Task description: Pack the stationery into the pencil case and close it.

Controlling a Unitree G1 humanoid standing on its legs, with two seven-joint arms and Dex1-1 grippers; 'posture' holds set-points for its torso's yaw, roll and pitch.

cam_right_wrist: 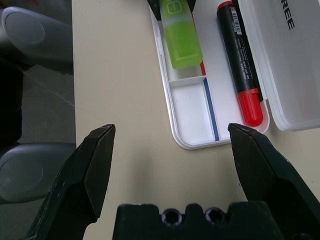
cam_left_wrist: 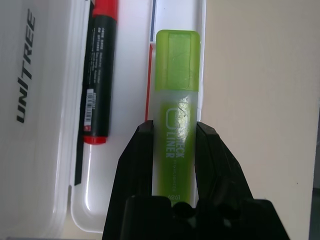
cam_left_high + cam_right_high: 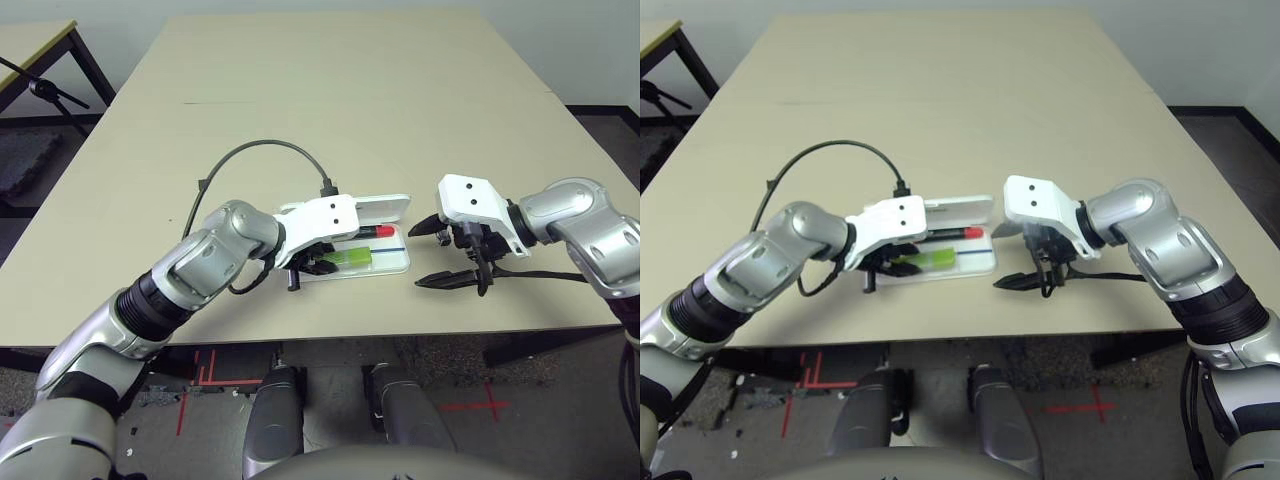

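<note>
The white pencil case (image 3: 397,266) lies open near the table's front edge, its lid (image 3: 386,207) folded back with dark lettering (image 2: 25,95). The black marker with red cap (image 3: 378,232) lies in the tray along the lid side. Beside it in the tray lies the lime-green stick (image 2: 176,100), and my left gripper (image 2: 174,127) is shut on its green barrel from the case's left. My right gripper (image 3: 420,256) stands open just right of the case, with nothing between its fingers (image 1: 100,160). The tiny dark metallic piece is out of view.
A black cable (image 3: 260,148) loops from my left wrist over the table behind the case. The table's front edge (image 3: 400,335) runs close below both grippers. A second table and a black stand (image 3: 45,90) sit at the far left.
</note>
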